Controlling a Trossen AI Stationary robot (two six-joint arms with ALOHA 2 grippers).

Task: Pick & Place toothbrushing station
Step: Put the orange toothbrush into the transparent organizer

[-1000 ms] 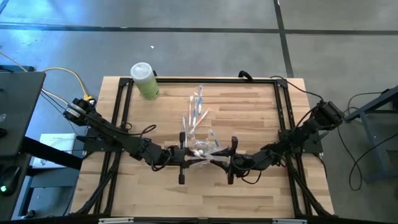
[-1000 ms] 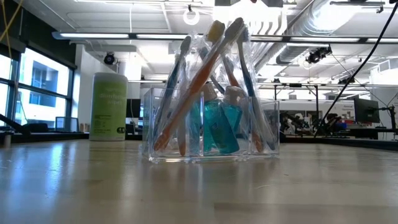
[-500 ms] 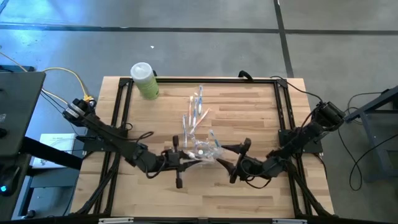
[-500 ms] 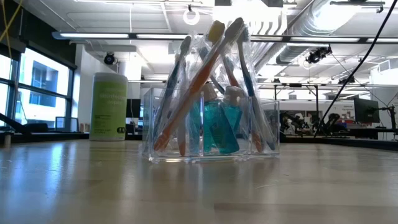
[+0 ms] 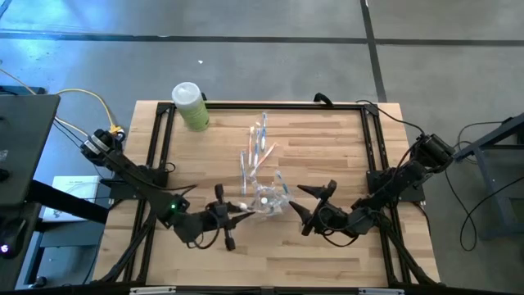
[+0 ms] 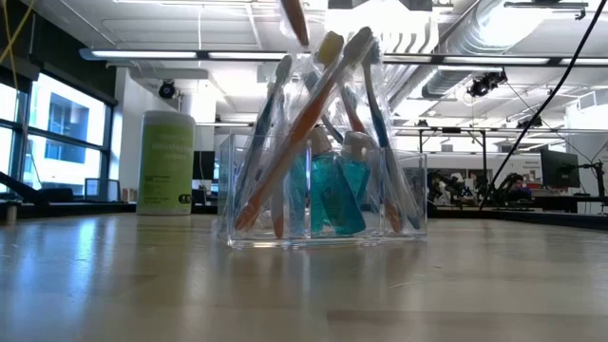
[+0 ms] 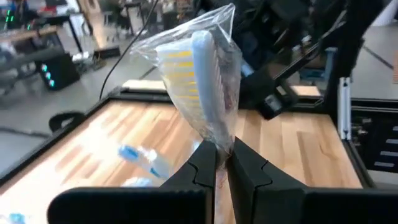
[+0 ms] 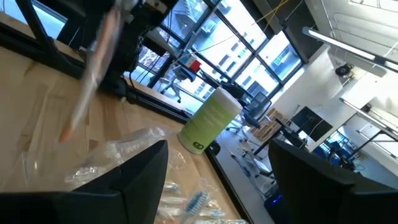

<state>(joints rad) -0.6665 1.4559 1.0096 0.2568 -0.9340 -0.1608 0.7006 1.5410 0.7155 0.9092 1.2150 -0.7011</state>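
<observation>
The see-through holder point(image 5: 270, 198) stands on its base at the table's middle and holds wrapped toothbrushes and teal bottles point(image 6: 328, 195). More wrapped toothbrushes point(image 5: 258, 143) lie on the table beyond it. My left gripper point(image 5: 237, 210) is left of the holder, shut on one wrapped toothbrush point(image 7: 199, 68). That brush's orange handle shows above the holder in the low view point(image 6: 294, 21) and in the right wrist view point(image 8: 87, 87). My right gripper point(image 5: 313, 201) is right of the holder, open and empty point(image 8: 217, 186). My left gripper pinches the wrapped toothbrush just below its bristle head point(image 7: 219, 149) between its two fingertips point(image 7: 205, 171). The head with yellow and white bristles point(image 7: 186, 62) sticks out past the fingers inside its clear wrap. The brush is lifted clear, its orange handle point(image 8: 71, 121) slanting down.
A light-green bottle with a white cap point(image 5: 190, 105) stands at the far left corner. A black frame point(image 5: 270, 106) runs along the table's far, left and right edges. Bare wood point(image 5: 270, 258) lies toward the near edge.
My left gripper has drawn back from the holder toward the table's left edge, taking one wrapped toothbrush with it. The brush's handle now shows above the holder in the low view. My right gripper has drawn back toward the right edge and turned. The holder stays put.
</observation>
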